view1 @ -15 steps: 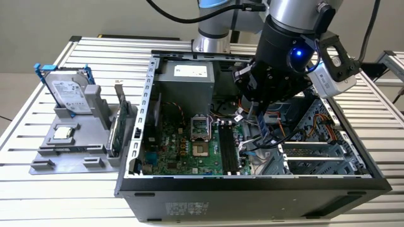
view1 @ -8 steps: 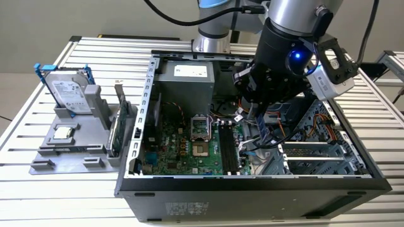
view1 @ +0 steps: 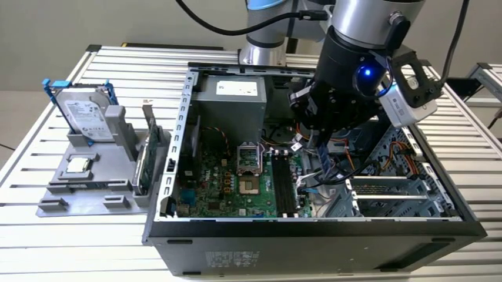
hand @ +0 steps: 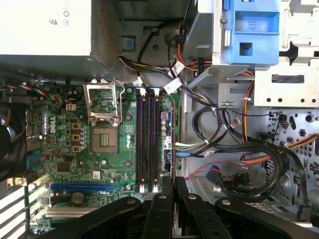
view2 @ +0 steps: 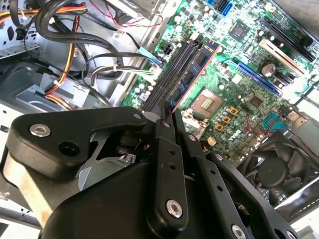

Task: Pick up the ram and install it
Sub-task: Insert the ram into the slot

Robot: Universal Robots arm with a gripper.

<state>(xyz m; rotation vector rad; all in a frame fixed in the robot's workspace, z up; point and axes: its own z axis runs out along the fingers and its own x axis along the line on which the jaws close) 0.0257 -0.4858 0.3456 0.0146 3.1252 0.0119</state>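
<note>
Bright even light, soft shadows, slight glare

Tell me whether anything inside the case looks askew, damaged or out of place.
Nothing stands out. In the first wrist view the hand grips the ram on edge. The ram runs parallel to the empty memory slots and sits just beside them, not tilted. No damage, spill or stray part shows on the motherboard.

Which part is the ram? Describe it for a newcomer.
Inside the computer case, above the motherboard. The ram is the narrow blue board pinched in the claw; unlike the black slots beside it, it shows chips and an orange edge.
</note>
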